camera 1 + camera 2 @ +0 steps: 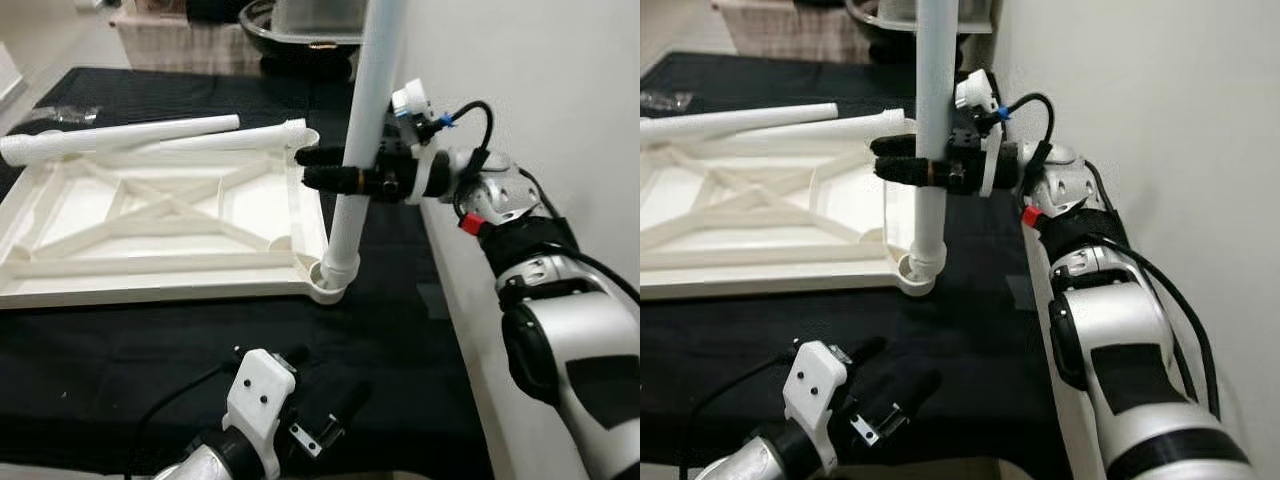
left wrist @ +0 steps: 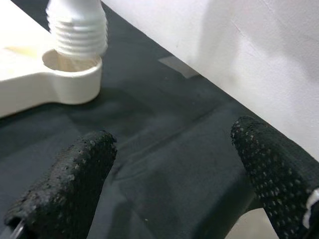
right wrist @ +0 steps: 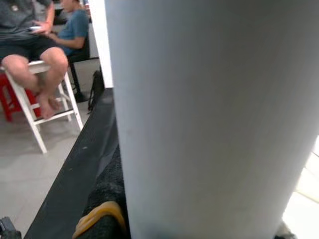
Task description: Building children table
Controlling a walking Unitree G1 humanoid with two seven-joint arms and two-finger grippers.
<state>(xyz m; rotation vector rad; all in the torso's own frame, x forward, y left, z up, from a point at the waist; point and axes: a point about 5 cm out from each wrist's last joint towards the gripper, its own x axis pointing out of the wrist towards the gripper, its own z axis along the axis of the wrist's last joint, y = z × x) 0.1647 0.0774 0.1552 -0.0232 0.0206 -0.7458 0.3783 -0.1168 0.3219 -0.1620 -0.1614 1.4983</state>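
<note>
Nearest, left gripper (image 1: 318, 395) is hovering with jaws spread wide over bare black cloth (image 1: 400, 330), beside the wall (image 1: 540, 90). Right gripper (image 1: 315, 168) is clamping the upright white table leg (image 1: 365, 130), whose threaded foot is held just above the corner socket (image 2: 70, 74) of the overturned tabletop (image 1: 150, 220) below the jaws.

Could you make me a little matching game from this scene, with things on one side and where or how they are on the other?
Things:
1. upright leg
2. loose legs
3. left pincer
4. right pincer

States:
A. open above the black cloth
B. lying across the tabletop
C. held just above the corner socket
D. clamped around a white tube

Pairs: 1-C, 2-B, 3-A, 4-D
</note>
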